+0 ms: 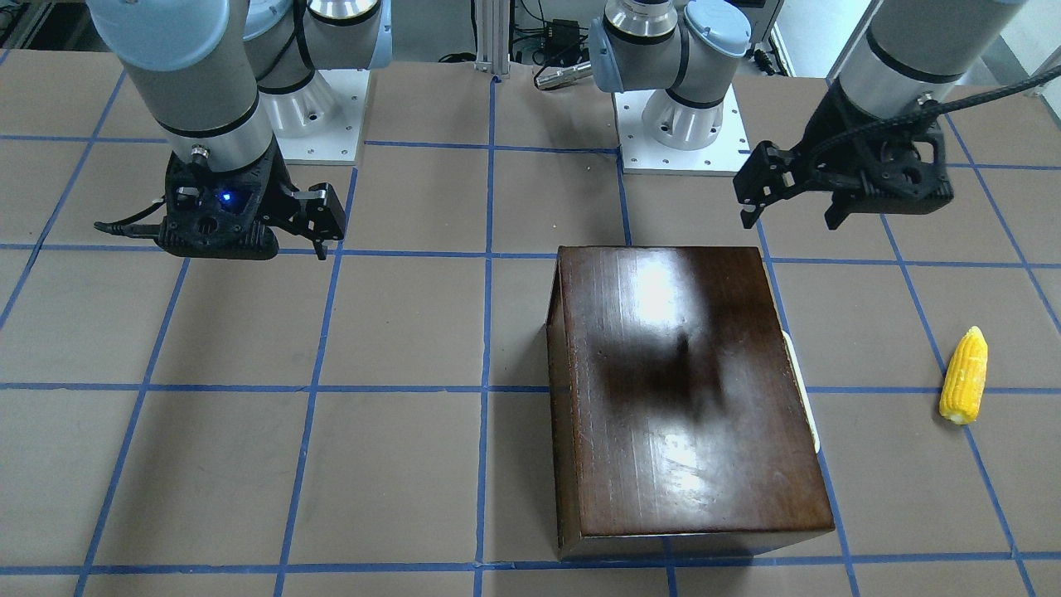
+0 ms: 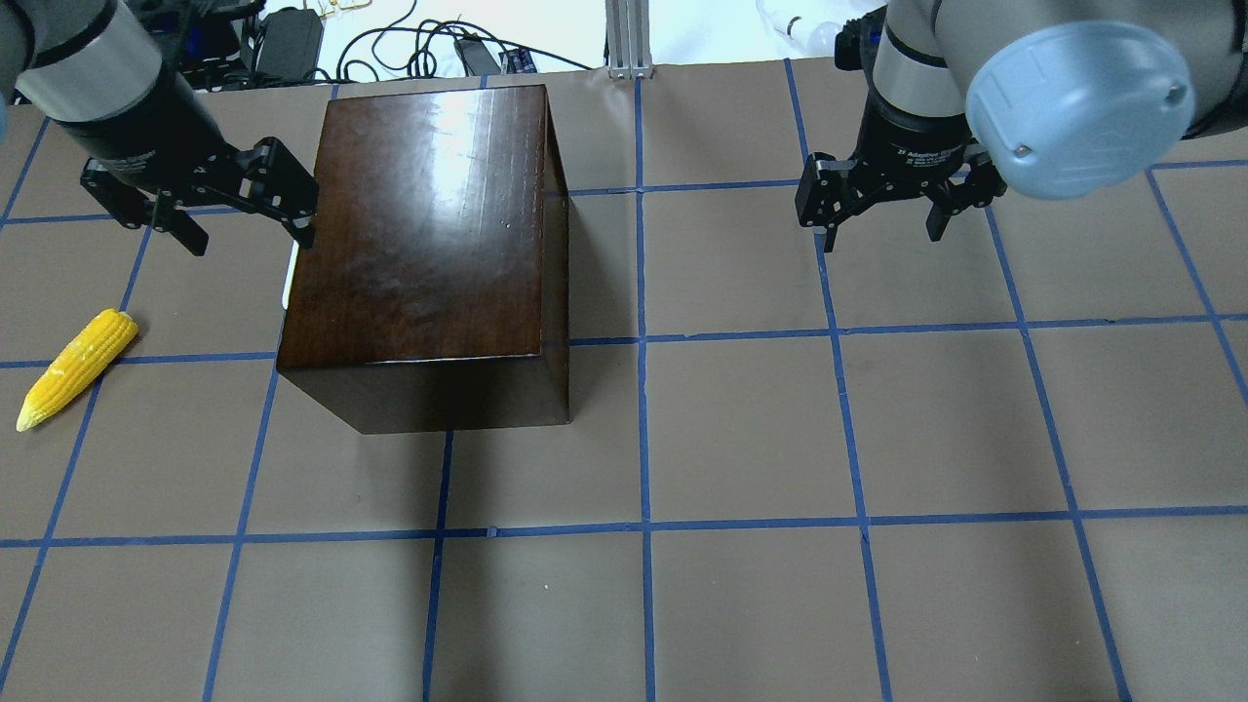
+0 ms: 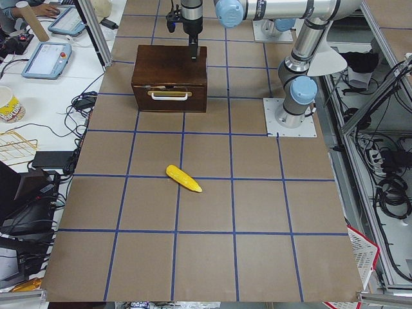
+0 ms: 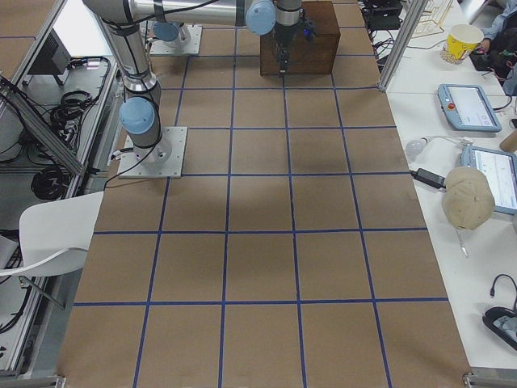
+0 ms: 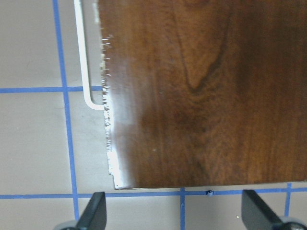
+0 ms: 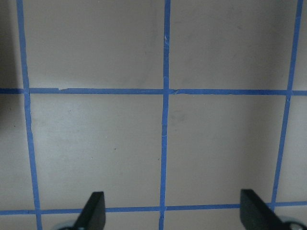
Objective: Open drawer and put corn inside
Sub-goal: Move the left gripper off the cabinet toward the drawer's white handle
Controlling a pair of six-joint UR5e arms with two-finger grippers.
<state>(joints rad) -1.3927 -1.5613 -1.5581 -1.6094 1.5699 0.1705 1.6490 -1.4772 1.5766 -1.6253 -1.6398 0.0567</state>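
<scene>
The glossy dark-brown box [image 2: 429, 224] stands on the table, also in the front view [image 1: 688, 398]. Its drawer [image 3: 170, 96] is shut. The whitish handle [image 3: 170, 95] faces the robot's left and also shows in the overhead view [image 2: 289, 278] and the left wrist view [image 5: 84, 57]. The yellow corn [image 2: 78, 367] lies on the table to the left of the box, apart from it, and shows in the front view [image 1: 964, 376]. My left gripper [image 2: 249, 239] is open and empty, above the box's handle-side edge [image 5: 173, 213]. My right gripper [image 2: 882, 234] is open and empty above bare table [image 6: 168, 213].
The table [image 2: 741, 439] is brown with a blue tape grid. The arm bases [image 1: 684, 124] stand on white plates at the robot's edge. Cables and gear [image 2: 292, 44] lie beyond the far edge. Side benches hold tablets [image 3: 46, 59] and a cup.
</scene>
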